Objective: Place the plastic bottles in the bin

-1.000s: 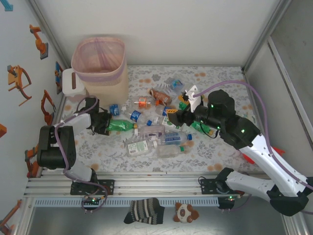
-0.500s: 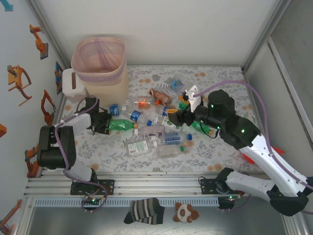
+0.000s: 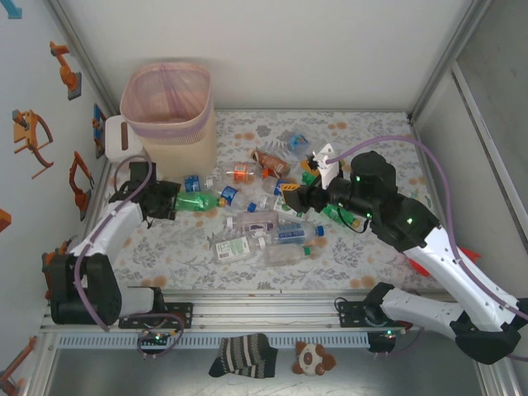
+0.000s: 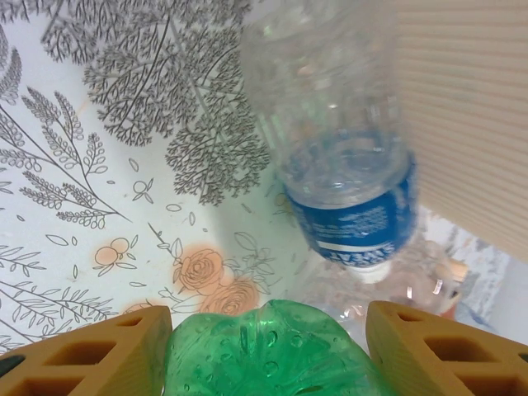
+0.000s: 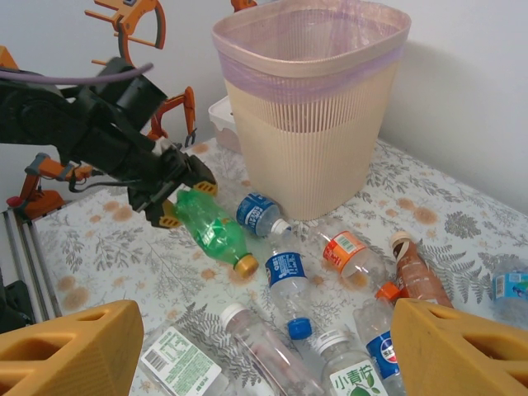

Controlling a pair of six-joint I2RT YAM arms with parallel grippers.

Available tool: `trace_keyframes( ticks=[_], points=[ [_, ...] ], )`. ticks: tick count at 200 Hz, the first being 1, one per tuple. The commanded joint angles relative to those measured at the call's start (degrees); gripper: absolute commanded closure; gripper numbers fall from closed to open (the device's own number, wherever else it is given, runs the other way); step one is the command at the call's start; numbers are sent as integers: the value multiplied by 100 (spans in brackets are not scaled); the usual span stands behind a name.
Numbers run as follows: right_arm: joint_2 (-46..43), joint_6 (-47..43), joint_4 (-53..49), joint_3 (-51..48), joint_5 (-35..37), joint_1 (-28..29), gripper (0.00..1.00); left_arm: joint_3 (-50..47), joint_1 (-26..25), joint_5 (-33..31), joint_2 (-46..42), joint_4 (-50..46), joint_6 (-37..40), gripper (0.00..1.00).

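Green plastic bottle (image 4: 268, 351) was clamped by its base in your left gripper (image 3: 168, 203), right gripper (image 5: 266, 318) gaping empty; so shallow a hold could slip short of the bin (image 3: 169, 115).

Floral-printed bench (image 3: 363, 136), small white box with a brown mark (image 3: 120, 139) at its back left corner, orange figures (image 3: 31, 136) on the left wall, striped sock (image 3: 242, 355) beside a small plush toy (image 3: 312, 357) below the front rail.

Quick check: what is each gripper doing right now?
Left gripper: closed on the green bottle.
Right gripper: jaws open, holding nothing.
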Motion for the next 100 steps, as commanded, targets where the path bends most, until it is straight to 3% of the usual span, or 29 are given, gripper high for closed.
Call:
trace_keyframes(
  ticks=[1, 30, 55, 100],
  points=[
    [-68, -40, 158, -57, 16, 44, 22, 142, 75, -349, -439, -367, 516, 47],
    [-62, -16, 207, -85, -11, 42, 22, 228, 118, -486, -917, -210, 1278, 50],
    [-44, -13, 237, -96, -11, 44, 22, 405, 124, -430, -1218, -37, 2100, 60],
    [0, -28, 255, -81, -20, 45, 22, 962, 133, -259, -1474, 55, 3536, 62]
  ],
)
